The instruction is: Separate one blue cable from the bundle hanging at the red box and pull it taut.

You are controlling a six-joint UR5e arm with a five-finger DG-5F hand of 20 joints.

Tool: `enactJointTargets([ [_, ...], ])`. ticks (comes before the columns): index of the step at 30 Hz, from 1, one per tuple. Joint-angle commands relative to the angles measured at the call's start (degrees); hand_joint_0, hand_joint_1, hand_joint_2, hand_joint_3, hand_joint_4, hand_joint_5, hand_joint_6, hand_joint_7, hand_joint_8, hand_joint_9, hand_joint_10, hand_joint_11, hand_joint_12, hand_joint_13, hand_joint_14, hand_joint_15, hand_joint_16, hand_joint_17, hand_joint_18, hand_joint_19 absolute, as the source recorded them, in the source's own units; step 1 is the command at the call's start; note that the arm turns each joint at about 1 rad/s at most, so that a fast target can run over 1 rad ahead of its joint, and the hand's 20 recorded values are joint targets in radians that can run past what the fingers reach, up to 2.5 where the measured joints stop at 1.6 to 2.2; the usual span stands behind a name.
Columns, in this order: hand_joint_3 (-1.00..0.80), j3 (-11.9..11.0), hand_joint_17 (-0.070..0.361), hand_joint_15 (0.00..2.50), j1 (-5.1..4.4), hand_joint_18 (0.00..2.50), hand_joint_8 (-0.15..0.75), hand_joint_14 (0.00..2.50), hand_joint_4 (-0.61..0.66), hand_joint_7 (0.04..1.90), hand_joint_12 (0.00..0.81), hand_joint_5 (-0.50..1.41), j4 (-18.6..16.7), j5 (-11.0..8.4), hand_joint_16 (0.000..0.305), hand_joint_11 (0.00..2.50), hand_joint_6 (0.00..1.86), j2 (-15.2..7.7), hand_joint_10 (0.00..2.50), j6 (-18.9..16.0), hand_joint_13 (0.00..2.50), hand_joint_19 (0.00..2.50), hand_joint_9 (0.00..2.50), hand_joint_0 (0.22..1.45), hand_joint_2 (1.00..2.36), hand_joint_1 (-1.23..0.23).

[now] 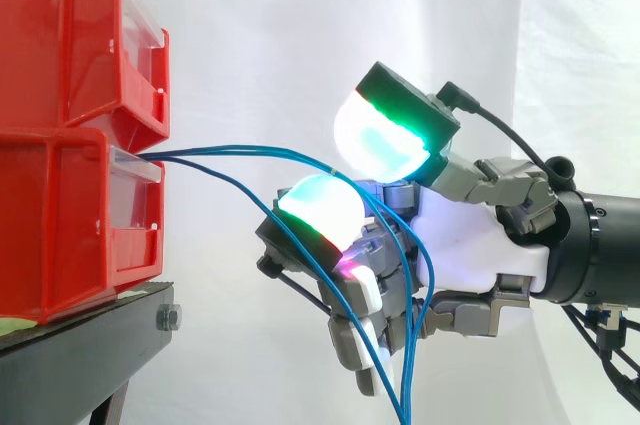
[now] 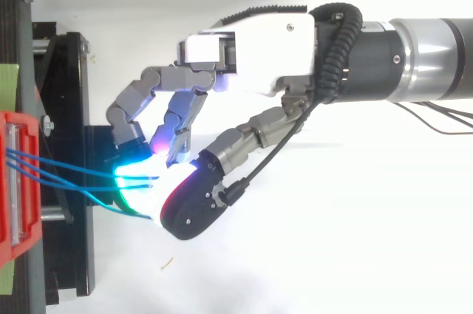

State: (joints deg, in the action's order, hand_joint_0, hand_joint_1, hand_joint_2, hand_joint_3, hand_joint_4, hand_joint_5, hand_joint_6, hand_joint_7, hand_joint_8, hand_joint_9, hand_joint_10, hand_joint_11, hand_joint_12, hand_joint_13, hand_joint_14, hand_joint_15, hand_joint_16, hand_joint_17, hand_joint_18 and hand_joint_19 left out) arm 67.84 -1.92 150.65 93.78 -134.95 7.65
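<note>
Blue cables (image 1: 230, 152) leave the lower red bin (image 1: 60, 225), arc slack across my hand (image 1: 470, 235) and hang below it. Hand sits near the bin, likely to catch strands. Clamped or not: cannot tell. No strand looks separated or taut.

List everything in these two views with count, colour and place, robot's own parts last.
bins: two, red, stacked on the stand at the left.
stand: one, black, under the bins.
bolt: one, silver, on the stand's end face.
cables: about three, blue, running from between the bins to the hand, then hanging down.
curtain: one, white, behind everything.
hand: one, white and grey, among the cables.
arm: one, black and silver, entering from the right.
</note>
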Motion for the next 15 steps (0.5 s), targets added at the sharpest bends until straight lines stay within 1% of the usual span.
enactJointTargets([
  [1, -0.43, 0.1, 0.107, 0.56, -0.02, 1.01, 0.382, 0.02, 0.13, 1.17, 0.404, -0.15, 0.0, 0.0, 0.048, 0.83, 0.85, 0.0, 0.02, 0.0, 1.05, 0.57, 1.04, 0.63, 1.0, -0.61],
  [3, -0.28, 0.0, 0.109, 0.56, -0.02, 1.02, 0.386, 0.02, 0.13, 1.23, 0.413, -0.15, 0.0, 0.0, 0.048, 0.83, 0.86, 0.0, 0.02, 0.0, 1.05, 0.57, 1.03, 0.62, 1.01, -0.68],
  [4, -0.24, 0.1, 0.115, 0.55, -0.02, 1.04, 0.402, 0.02, 0.14, 1.25, 0.426, -0.15, 0.0, 0.0, 0.051, 0.84, 0.86, 0.0, 0.01, 0.0, 1.06, 0.54, 1.04, 0.62, 1.01, -0.72],
  [7, -0.18, 0.0, 0.116, 0.55, -0.02, 1.04, 0.397, 0.02, 0.11, 1.23, 0.432, -0.15, 0.0, 0.0, 0.051, 0.83, 0.88, 0.0, 0.02, 0.0, 1.05, 0.53, 1.01, 0.63, 1.02, -0.77],
  [8, -0.16, 0.1, 0.114, 0.55, -0.02, 1.03, 0.397, 0.02, 0.08, 1.23, 0.425, -0.16, 0.0, 0.0, 0.051, 0.84, 0.89, 0.0, 0.02, 0.0, 1.04, 0.53, 1.0, 0.64, 1.02, -0.79],
  [9, -0.17, 0.1, 0.11, 0.55, -0.02, 1.01, 0.387, 0.02, 0.05, 1.25, 0.415, -0.17, 0.0, 0.0, 0.049, 0.85, 0.9, 0.0, 0.02, 0.1, 1.02, 0.54, 0.98, 0.65, 1.02, -0.82],
  [10, -0.17, 0.1, 0.108, 0.55, -0.02, 1.0, 0.383, 0.02, 0.03, 1.31, 0.411, -0.17, 0.0, 0.0, 0.048, 0.85, 0.9, 0.0, 0.02, 0.2, 1.01, 0.53, 0.97, 0.68, 1.02, -0.86],
  [11, -0.18, 0.1, 0.107, 0.55, -0.02, 1.0, 0.379, 0.02, 0.02, 1.32, 0.407, -0.17, 0.1, 0.0, 0.048, 0.85, 0.9, 0.0, 0.02, 0.2, 1.01, 0.52, 0.97, 0.69, 1.02, -0.86],
  [12, -0.2, 0.1, 0.106, 0.55, -0.02, 0.99, 0.378, 0.02, 0.01, 1.29, 0.409, -0.17, 0.2, 0.0, 0.047, 0.86, 0.91, 0.0, 0.02, 0.2, 1.01, 0.52, 0.97, 0.71, 1.02, -0.87],
  [13, -0.25, 0.1, 0.104, 0.55, -0.02, 0.99, 0.375, 0.02, 0.01, 1.31, 0.407, -0.18, 0.3, 0.0, 0.046, 0.87, 0.91, 0.0, 0.01, 0.3, 1.01, 0.51, 0.97, 0.74, 1.02, -0.91],
  [15, -0.29, 0.1, 0.103, 0.55, -0.02, 0.98, 0.372, 0.02, 0.0, 1.31, 0.402, -0.18, 0.3, 0.0, 0.046, 0.86, 0.91, 0.0, 0.02, 0.4, 1.0, 0.5, 0.97, 0.76, 1.01, -0.92],
])
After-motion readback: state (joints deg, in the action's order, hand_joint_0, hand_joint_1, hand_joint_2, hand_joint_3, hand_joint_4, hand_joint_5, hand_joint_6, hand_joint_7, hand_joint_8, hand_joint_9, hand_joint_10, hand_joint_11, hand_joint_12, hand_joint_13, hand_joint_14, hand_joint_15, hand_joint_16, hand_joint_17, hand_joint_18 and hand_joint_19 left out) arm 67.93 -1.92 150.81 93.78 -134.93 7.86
